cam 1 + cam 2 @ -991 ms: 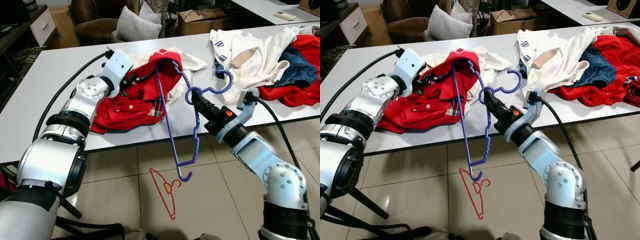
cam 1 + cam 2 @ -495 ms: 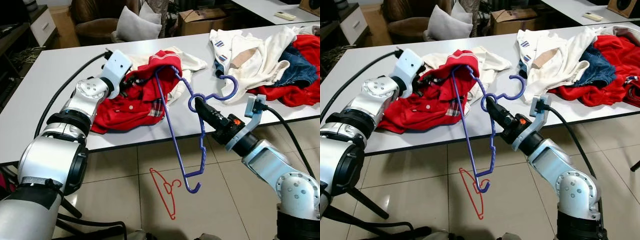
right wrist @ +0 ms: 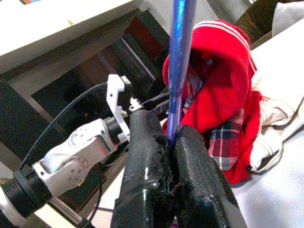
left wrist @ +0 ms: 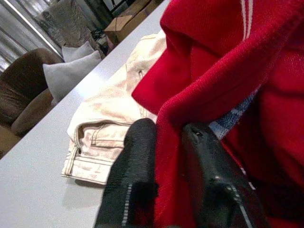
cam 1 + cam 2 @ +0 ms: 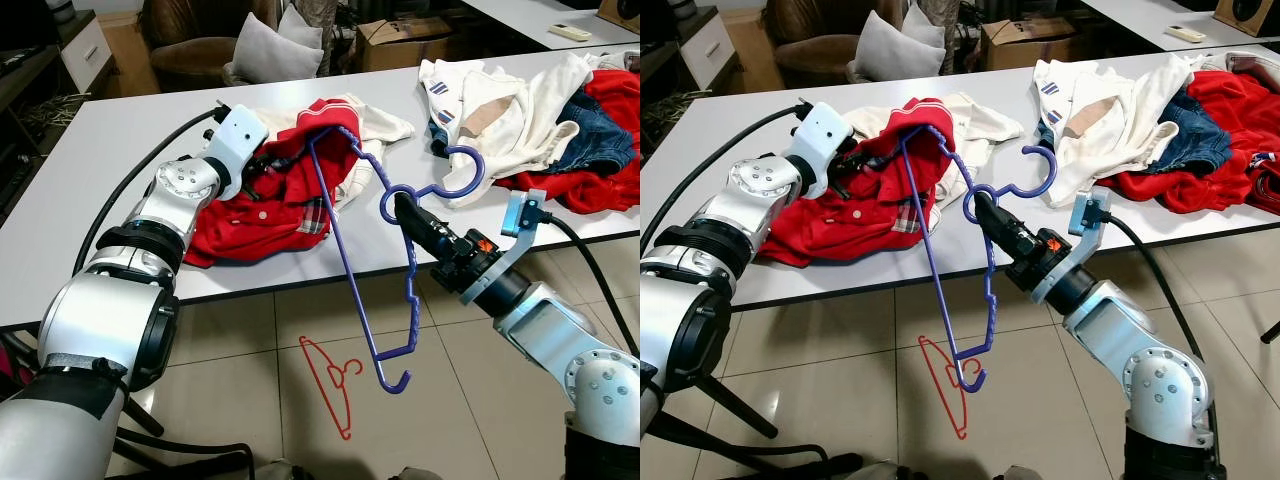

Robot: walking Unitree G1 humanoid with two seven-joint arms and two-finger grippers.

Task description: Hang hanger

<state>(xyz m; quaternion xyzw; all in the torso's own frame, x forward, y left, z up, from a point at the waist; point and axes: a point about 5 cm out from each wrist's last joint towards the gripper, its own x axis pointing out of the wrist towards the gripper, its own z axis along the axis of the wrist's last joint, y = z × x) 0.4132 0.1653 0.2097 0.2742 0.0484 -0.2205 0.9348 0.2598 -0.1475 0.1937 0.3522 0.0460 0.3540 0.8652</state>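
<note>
White table (image 5: 120,130), red shirt (image 5: 270,205), tiled floor (image 5: 260,330), red hanger (image 5: 330,385)

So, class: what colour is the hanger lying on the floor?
Red; the floor hanger shows best in the left eye view.

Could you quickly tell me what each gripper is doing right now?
Left gripper: shut on the red shirt.
Right gripper: shut on the blue hanger.
</note>
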